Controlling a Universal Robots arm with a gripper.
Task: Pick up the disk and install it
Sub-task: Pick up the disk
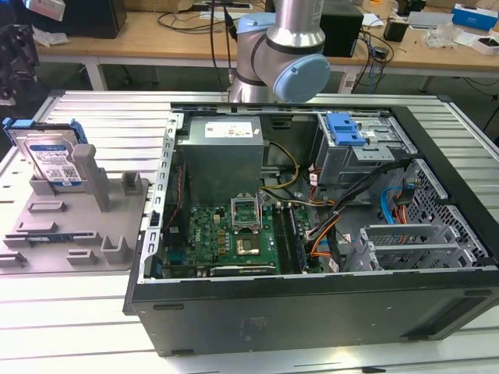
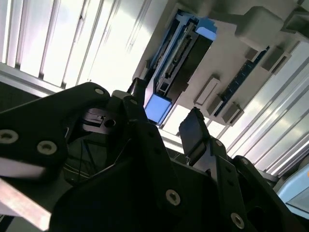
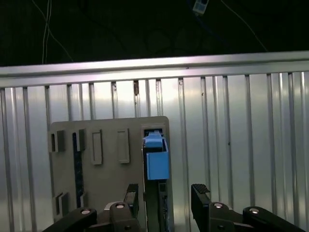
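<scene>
The ribbed metal table carries an open computer case. A grey fixture plate lies at the exterior view's left of the case. The arm rises beyond the case's far side. The disk stands on edge in a slot at the plate's far corner, with a grey post just beside it. Inside the case, cables run near the blue-latched drive cage. The gripper has its fingers apart and empty, a little above the disk.
</scene>
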